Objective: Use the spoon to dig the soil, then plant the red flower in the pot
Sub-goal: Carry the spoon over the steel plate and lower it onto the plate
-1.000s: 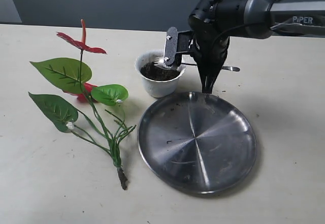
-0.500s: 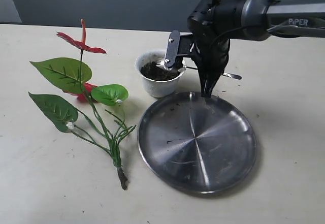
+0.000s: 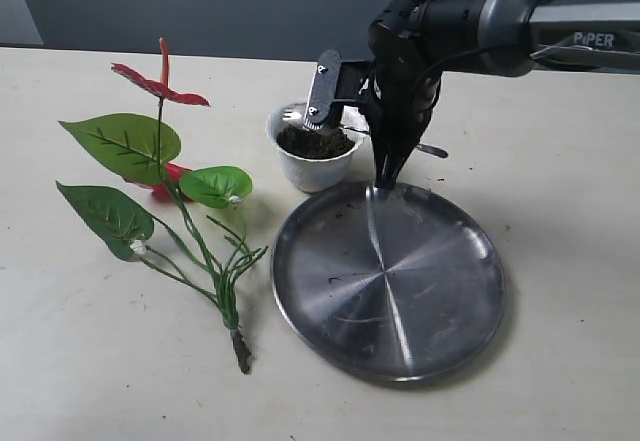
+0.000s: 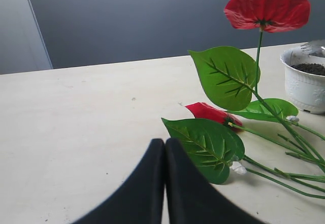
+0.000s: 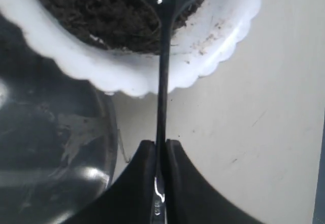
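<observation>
The white scalloped pot [image 3: 312, 169] holds dark soil [image 3: 316, 143]. My right gripper [image 3: 385, 173] hangs beside it, over the far rim of the steel plate, shut on the handle of the silver spoon [image 3: 293, 114]. The spoon's bowl reaches across the soil to the pot's far left rim. In the right wrist view the spoon [image 5: 163, 82] runs from my gripper [image 5: 161, 144] over the pot's rim [image 5: 203, 56] into the soil [image 5: 96, 10]. The red flower [image 3: 160, 86] lies on the table left of the pot. My left gripper [image 4: 164, 141] is shut and empty, near a leaf of the flower [image 4: 267, 5].
A large round steel plate [image 3: 390, 281] lies in front of the pot, with soil crumbs on its far part; in the right wrist view the plate [image 5: 51, 153] shows beside the pot. The pot [image 4: 304, 87] also stands behind the flower in the left wrist view.
My right gripper has moved left with the spoon. The spoon's bowl has slid across the soil toward the pot's far left rim. The flower has not moved.
</observation>
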{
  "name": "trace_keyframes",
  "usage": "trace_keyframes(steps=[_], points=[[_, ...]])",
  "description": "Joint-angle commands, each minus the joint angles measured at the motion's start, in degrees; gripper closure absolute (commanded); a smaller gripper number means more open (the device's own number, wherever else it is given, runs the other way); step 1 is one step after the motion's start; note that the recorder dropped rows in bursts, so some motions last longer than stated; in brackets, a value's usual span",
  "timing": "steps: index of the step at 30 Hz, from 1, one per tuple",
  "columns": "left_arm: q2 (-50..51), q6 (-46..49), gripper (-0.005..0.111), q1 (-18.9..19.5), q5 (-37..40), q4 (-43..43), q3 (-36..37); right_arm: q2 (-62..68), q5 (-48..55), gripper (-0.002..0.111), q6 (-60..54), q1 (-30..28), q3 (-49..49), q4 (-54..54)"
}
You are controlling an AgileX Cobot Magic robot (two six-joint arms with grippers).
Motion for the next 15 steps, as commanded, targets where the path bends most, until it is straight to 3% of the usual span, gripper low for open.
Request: trace_keyframes(steps=[1, 8, 10, 12, 15], points=[[-0.1, -0.2, 0.106, -0.3, -0.8, -0.1, -0.1, -0.8, 1.9, 0.109, 3.4, -0.1, -0.2, -3.7], [-0.1, -0.2, 0.106, -0.3, -0.8, -0.1, -0.1, -5.5, 4.2, 0.109, 12.5, -0.2, -0.2, -6.2], [-0.1, -0.2, 0.106, -0.3, -0.8, -0.1, -0.1, -7.0, 4.7, 0.109, 21.8, -0.8, -0.2, -6.2], [-0.1, -0.2, 0.106, -0.3, -0.8, -0.1, -0.1, -7.4, 6.9, 0.109, 31.4, -3.2, -0.2, -5.2], [-0.1, -0.2, 0.106, -0.3, -0.8, -0.1, -0.1, -7.4, 11.2, 0.109, 30.9, -10.2, 0.0, 3.8]])
